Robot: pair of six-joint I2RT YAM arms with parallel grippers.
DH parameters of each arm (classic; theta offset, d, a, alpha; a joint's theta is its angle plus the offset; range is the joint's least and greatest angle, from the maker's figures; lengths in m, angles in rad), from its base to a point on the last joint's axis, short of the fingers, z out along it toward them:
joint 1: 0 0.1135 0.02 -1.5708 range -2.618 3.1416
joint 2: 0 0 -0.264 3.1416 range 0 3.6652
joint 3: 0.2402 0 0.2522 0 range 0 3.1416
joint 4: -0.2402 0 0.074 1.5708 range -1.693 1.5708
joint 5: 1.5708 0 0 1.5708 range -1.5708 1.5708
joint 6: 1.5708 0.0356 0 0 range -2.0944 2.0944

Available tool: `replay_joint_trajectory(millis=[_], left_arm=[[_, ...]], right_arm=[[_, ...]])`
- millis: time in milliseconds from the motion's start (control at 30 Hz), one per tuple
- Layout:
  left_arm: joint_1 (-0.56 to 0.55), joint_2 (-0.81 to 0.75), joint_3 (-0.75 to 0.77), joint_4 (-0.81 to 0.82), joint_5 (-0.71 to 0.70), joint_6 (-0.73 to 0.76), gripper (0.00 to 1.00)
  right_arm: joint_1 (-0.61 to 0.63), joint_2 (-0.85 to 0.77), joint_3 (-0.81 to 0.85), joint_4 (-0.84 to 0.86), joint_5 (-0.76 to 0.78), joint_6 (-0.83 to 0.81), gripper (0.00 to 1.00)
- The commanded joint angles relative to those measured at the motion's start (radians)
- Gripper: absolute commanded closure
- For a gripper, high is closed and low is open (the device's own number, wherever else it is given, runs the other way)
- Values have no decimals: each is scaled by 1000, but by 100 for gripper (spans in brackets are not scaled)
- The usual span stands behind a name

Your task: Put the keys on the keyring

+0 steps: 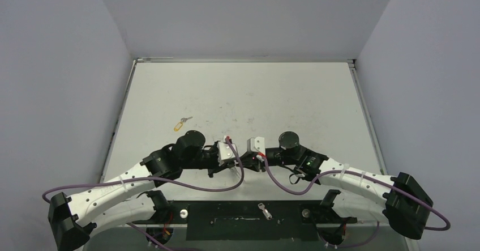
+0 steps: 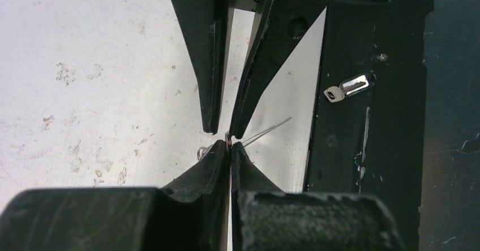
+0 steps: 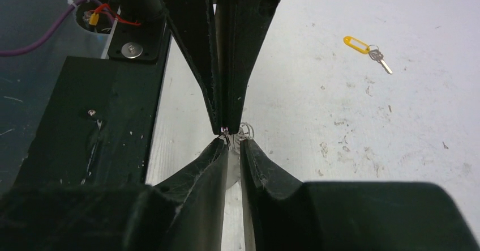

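- The left gripper was closed tight. Small silver rings and a thin wire sat at its tips, probably part of the keyring, and it seemed to pinch them.
- The right gripper met it tip to tip from the opposite side, its jaws a narrow gap apart. I could not tell whether it gripped the rings or only touched them.
- Both grippers were well above the table, near its near edge and just beside the black base plate.
- The yellow-tagged key lay flat, beyond and to the left of the grippers and well apart from them. Its long axis ran diagonally, with the tag toward the arms. The left arm was nearer to it, but that gripper was occupied.
- A second, plain key lay on the base plate between the arm bases, on the near side of the grippers and slanted. It was slightly nearer the right arm.
- The table beyond the grippers offered open room, while the plate side was cramped by mounts and cables.
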Motion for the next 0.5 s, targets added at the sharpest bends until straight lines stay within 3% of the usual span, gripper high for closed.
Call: replay_joint_trajectory(millis=[0,367,467], left_arm=[[-6,1,56,-10,42,39,100],[-10,3,42,29,60,32,100],[-10,4,41,31,60,32,100]], right_arm=[[4,16,23,64,-39,-15,85],[4,54,29,100,-63,-2,85],[4,61,31,103,-70,-1,94]])
